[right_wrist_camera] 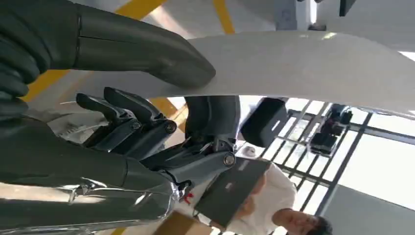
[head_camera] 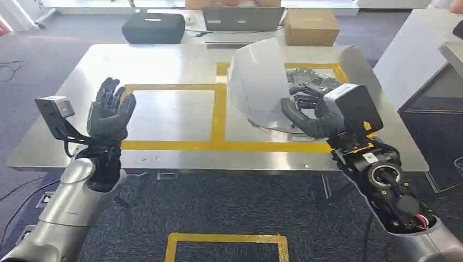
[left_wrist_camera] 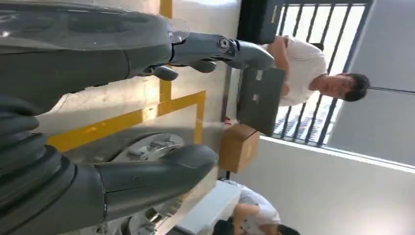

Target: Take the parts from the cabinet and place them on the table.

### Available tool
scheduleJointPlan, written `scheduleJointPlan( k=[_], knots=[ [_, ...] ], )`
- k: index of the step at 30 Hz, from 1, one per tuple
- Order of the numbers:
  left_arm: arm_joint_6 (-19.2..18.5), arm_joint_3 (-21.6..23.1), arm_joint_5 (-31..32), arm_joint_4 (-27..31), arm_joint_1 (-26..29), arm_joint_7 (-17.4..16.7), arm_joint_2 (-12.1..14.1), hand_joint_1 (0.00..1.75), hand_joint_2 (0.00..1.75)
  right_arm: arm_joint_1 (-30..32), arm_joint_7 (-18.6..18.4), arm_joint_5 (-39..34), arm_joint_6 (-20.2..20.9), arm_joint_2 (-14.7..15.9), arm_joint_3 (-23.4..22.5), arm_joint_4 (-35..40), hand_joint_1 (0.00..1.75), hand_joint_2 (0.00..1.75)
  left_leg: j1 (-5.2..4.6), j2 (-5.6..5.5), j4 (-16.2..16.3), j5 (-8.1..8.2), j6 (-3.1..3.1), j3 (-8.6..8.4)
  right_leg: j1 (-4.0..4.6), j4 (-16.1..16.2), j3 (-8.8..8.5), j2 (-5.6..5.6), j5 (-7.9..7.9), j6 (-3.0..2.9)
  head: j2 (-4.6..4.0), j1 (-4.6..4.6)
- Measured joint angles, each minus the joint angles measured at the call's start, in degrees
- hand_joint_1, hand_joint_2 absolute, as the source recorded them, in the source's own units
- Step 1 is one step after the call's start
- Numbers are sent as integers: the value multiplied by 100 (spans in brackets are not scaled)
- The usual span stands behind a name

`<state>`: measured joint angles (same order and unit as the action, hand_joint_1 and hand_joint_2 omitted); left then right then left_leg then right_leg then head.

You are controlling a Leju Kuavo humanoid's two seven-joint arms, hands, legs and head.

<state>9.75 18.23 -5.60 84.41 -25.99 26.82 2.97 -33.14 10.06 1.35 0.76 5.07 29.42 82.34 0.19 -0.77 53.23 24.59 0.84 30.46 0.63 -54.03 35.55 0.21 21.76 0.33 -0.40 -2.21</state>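
While the right robot hand (head_camera: 306,114) pinches the white shell (head_camera: 256,82) by its edge above the metal part (head_camera: 314,82) on the bench (head_camera: 164,60), the shell could slip and strike it; the left robot hand (head_camera: 111,112) hangs open.

You are looking at a lab or office workspace: a steel table (head_camera: 164,60) marked with yellow tape, a laptop (head_camera: 242,18) at its far edge, grey carpet (head_camera: 218,202).

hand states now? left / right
Left hand: open, fingers spread, holding nothing.
Right hand: gripping the white curved part over the table.
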Motion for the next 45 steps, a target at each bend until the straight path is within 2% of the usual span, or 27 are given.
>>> scheduleJointPlan(
  k=[1,3,5,6,8,9,10,11,13,14,15,17,19,20,21,23,24,25,26,27,28,29,30,32,33,39,45],
  knots=[
    [2,0,-4,-2,5,0,4,0,175,-19,4,0,2,-4,2,-11,175,175,-1,4,5,36,-53,34,2,59,-107,-1,-71,-44,0,-42],
    [7,4,-4,0,12,0,2,0,175,-34,17,-2,11,-35,4,-26,175,175,-28,16,6,26,-96,-30,-14,96,-145,-9,-77,-101,-2,7],
    [17,4,-9,-2,-6,2,4,0,175,-76,35,-2,7,-39,2,-50,175,175,-9,36,296,103,-153,90,-62,173,-271,-4,-75,-123,-2,11],
    [20,4,-9,-2,-23,2,4,0,175,-105,41,0,9,-57,4,-66,175,175,-4,36,700,224,-172,327,-67,172,-282,-5,-58,-149,-2,68],
    [46,4,-13,-4,-3,2,4,0,175,-105,54,0,11,-92,9,-94,175,175,24,37,1630,604,-220,953,-64,171,-299,-1,-10,-172,-2,151],
    [48,4,-20,-7,13,2,7,0,175,-103,59,0,11,-94,9,-114,175,175,27,37,1902,676,-243,1202,-64,164,-314,1,20,-170,-2,168],
    [48,4,-20,-9,19,2,7,0,175,-103,59,0,11,-94,11,-136,175,175,33,38,1865,567,-261,1282,-64,153,-337,4,53,-168,-2,195],
    [48,4,-22,-7,18,2,9,0,175,-104,59,0,11,-98,11,-151,175,175,37,41,1579,324,-259,1224,-64,138,-371,6,92,-163,-2,219],
    [48,4,-22,-7,12,2,9,0,175,-111,63,0,11,-125,13,-171,175,175,37,47,446,-412,-233,797,-65,83,-465,10,200,-136,-2,265],
    [48,4,-22,-9,8,2,11,0,175,-119,67,0,11,-133,15,-179,175,175,32,55,37,-576,-194,647,-65,69,-484,7,255,-110,-2,289],
    [48,4,-24,-11,-1,2,9,0,175,-135,72,0,11,-138,15,-188,175,175,-7,58,-7,-346,-175,641,-45,51,-475,21,268,-89,0,293],
    [50,4,-24,-11,3,4,9,0,175,-149,72,0,13,-142,28,-216,175,175,-19,40,36,-457,-94,631,-50,53,-458,15,321,-21,0,277],
    [50,4,-24,-11,-8,9,11,0,175,-174,76,0,13,-142,44,-234,175,175,35,48,0,-441,-49,561,-21,23,-504,8,394,49,-2,267],
    [50,4,-24,-11,-13,11,11,0,175,-180,76,0,13,-142,46,-241,175,175,42,43,-8,-409,-13,507,-43,-134,-416,4,468,83,-2,254],
    [50,4,-24,-11,-16,13,7,0,175,-194,78,0,13,-142,48,-247,175,175,43,47,-8,-374,37,466,-62,-470,-272,3,629,108,-2,190],
    [50,4,-22,-13,-18,13,4,0,175,-188,78,0,11,-142,50,-267,175,175,42,47,-5,-327,54,424,-93,-1438,258,2,964,156,-2,125],
    [50,4,-24,-20,-16,13,4,0,175,-181,78,0,13,-142,59,-289,175,175,42,46,-3,-302,50,407,-110,-1790,492,1,1041,175,0,99],
    [50,4,-24,-31,-13,13,4,0,175,-176,76,0,13,-142,63,-306,175,175,43,40,4,-272,43,380,-128,-1905,624,-1,982,188,-2,74],
    [50,4,-24,-39,-7,13,4,0,175,-173,78,0,13,-142,70,-319,175,175,49,35,14,-237,29,336,-143,-1698,590,-1,755,195,-2,57],
    [48,4,-26,-39,-8,13,4,0,175,-177,81,2,18,-142,79,-326,175,175,57,24,28,-196,14,289,-155,-1289,444,-2,456,193,-2,37],
    [44,4,-26,-39,-10,13,2,0,175,-183,83,7,20,-142,85,-330,175,175,61,17,45,-150,-10,231,-162,-720,219,-2,99,181,-2,11],
    [39,4,-28,-39,-12,13,2,0,175,-190,85,9,20,-142,90,-343,175,175,63,16,51,-103,-35,197,-164,-228,51,-2,-136,165,-2,-18],
    [33,4,-30,-46,-34,26,0,0,175,-204,92,13,20,-144,96,-359,175,175,30,11,61,-87,-69,206,-109,-189,-95,15,-59,155,-2,-22],
    [28,4,-39,-55,-65,59,0,0,175,-232,89,18,22,-170,116,-380,175,175,5,5,134,-67,-97,286,-156,-11,-128,17,24,115,0,-23],
    [28,7,-37,-59,-67,70,0,0,175,-234,87,18,20,-175,118,-400,175,175,4,8,127,-103,-50,306,-142,-41,-106,29,22,120,-2,15],
    [118,13,105,-68,-183,74,-6,0,175,-317,120,66,70,-236,140,-551,175,175,21,44,30,-97,-58,241,-121,-33,-105,71,44,84,-2,168],
    [225,13,184,-66,-205,68,-4,0,175,-458,280,210,151,-324,160,-778,175,175,29,43,-3,-127,-131,232,-114,-35,-105,63,39,43,-2,214]
  ],
)
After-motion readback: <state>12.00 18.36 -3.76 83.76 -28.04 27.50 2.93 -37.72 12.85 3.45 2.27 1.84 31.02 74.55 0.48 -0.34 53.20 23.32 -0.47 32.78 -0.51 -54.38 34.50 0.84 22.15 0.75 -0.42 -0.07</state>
